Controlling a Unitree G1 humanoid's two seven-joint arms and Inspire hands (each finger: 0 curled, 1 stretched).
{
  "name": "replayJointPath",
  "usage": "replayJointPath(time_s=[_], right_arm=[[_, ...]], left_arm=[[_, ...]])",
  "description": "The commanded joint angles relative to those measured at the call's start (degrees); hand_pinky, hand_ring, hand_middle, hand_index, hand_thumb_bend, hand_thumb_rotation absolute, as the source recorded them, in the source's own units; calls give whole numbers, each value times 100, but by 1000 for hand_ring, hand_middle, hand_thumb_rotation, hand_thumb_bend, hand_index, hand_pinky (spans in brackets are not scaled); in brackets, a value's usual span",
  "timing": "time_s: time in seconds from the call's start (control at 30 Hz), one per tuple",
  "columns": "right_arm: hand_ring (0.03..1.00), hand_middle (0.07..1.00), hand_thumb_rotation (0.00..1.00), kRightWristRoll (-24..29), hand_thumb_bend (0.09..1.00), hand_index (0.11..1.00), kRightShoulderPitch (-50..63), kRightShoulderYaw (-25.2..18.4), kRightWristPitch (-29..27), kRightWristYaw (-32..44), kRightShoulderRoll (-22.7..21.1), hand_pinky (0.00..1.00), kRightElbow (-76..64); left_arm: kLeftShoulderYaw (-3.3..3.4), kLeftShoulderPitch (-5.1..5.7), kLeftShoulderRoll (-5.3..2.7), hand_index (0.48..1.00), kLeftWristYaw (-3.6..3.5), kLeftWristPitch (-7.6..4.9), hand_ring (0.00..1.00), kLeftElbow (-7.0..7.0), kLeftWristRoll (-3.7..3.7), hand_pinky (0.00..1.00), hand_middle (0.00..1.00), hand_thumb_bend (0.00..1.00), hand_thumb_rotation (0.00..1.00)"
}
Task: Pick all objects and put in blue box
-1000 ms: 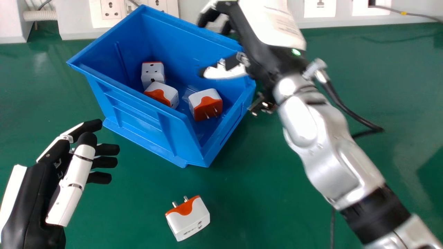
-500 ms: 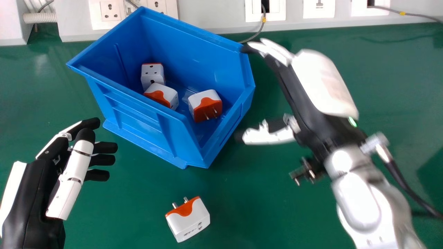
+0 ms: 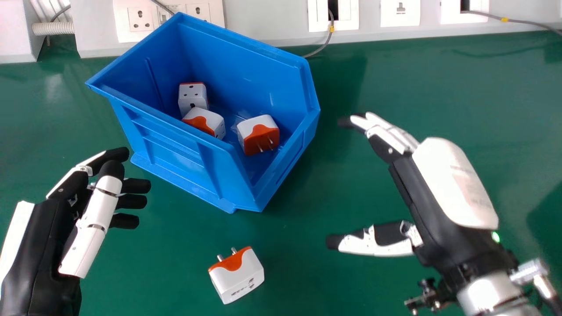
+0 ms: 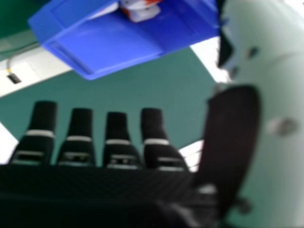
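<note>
In the head view, my right hand [image 3: 421, 193] is over the table right of the blue box [image 3: 184, 149], open with nothing held. My left hand [image 3: 48, 237], relaxed and empty, stays at the lower left, in front of the box. One white and orange plug adapter [image 3: 239, 278] lies on the table between the hands. Inside the box are three more: an upright-faced adapter [image 3: 193, 96], a second adapter [image 3: 210, 120] touching it, and a third adapter [image 3: 259, 134] to the right. In the right hand view, my right hand [image 4: 118, 152] shows straight fingers, with the blue box [image 4: 109, 45] beyond.
The green table [image 3: 439, 101] extends around the box. Along its back edge runs a white wall panel with sockets [image 3: 140, 19]. A grey cable [image 3: 322, 46] hangs down behind the box's right corner, and another cable [image 3: 527, 23] crosses at the far right.
My right hand has moved from over the box toward the right and nearer the front, staying open. My left hand and the adapters have kept their places.
</note>
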Motion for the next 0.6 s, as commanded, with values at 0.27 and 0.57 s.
replayJointPath(time_s=[0.27,0.57], right_arm=[[756,778,82,-156,688,716,880,-83,-239,-273,299,632,-289],[707,726,98,-140,670,672,1213,-104,-556,-148,143,584,-216]], left_arm=[[-1,130,55,793,-31,-69,640,-250,36,573,650,457,803],[5,232,48,791,-54,-107,639,-292,9,572,650,456,803]])
